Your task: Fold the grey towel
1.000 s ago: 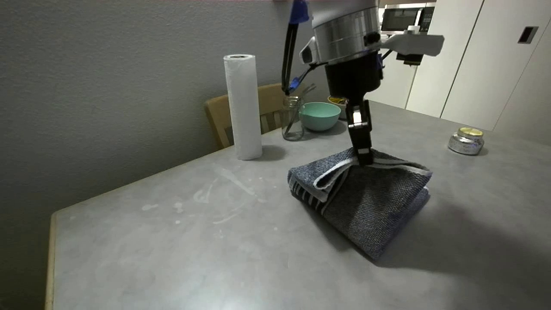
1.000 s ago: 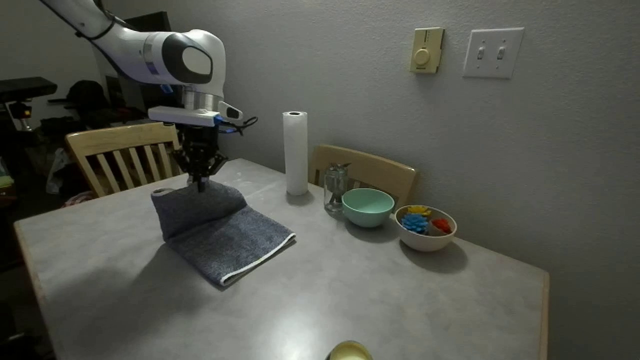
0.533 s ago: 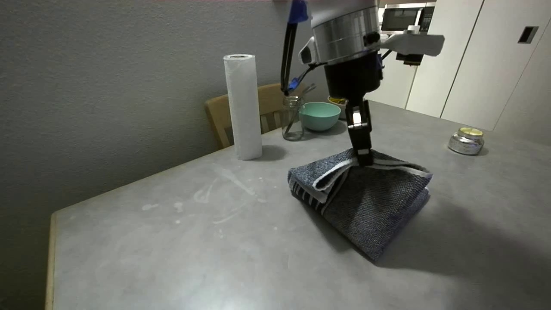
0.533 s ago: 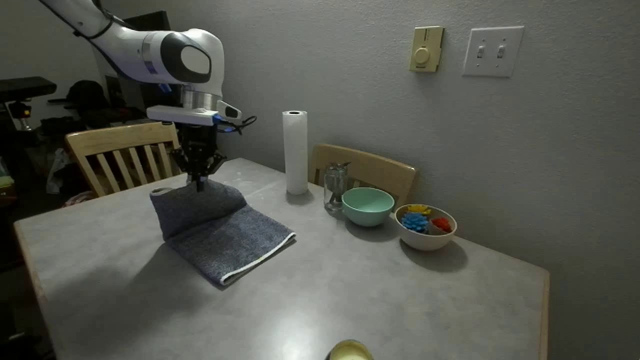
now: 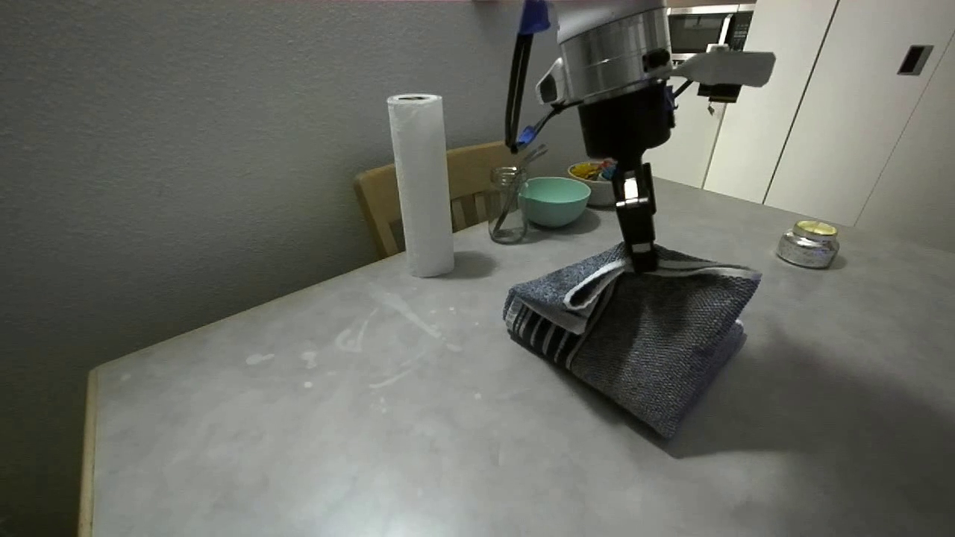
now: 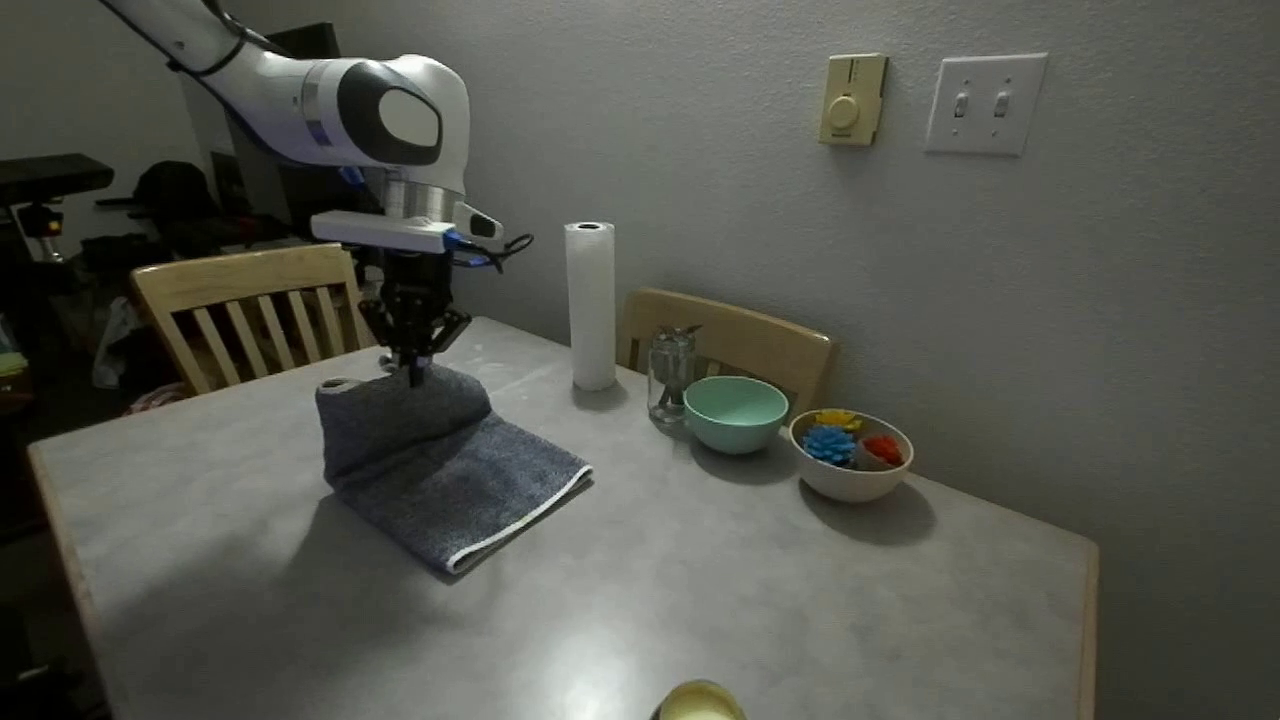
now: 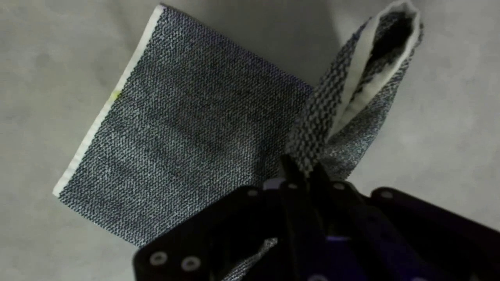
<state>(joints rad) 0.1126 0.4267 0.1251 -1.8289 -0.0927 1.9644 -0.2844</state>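
Observation:
The grey towel (image 5: 656, 343) lies partly on the table, with one end lifted by my gripper (image 5: 643, 261). In an exterior view the lower part of the towel (image 6: 490, 480) lies flat with its pale edge on the table, and the lifted end stands up at the gripper (image 6: 415, 372). White stripes show on the side of the fold. In the wrist view the gripper (image 7: 304, 171) is shut on a pinched part of the towel (image 7: 195, 128); the pale edging makes an open loop beyond the fingertips, and the flat part spreads to the left.
A white paper towel roll (image 5: 421, 186), a glass jar (image 5: 508, 209) with utensils and a green bowl (image 5: 554, 201) stand near the wall. A pale bowl (image 6: 850, 480) holds coloured pieces. A silver candle jar (image 5: 809, 245) stands on the table. Wooden chairs (image 6: 250, 275) stand at the edges.
Over the last half second my gripper has moved with the lifted end, to the right in both exterior views, and slightly up in one. The flat part on the table has hardly moved.

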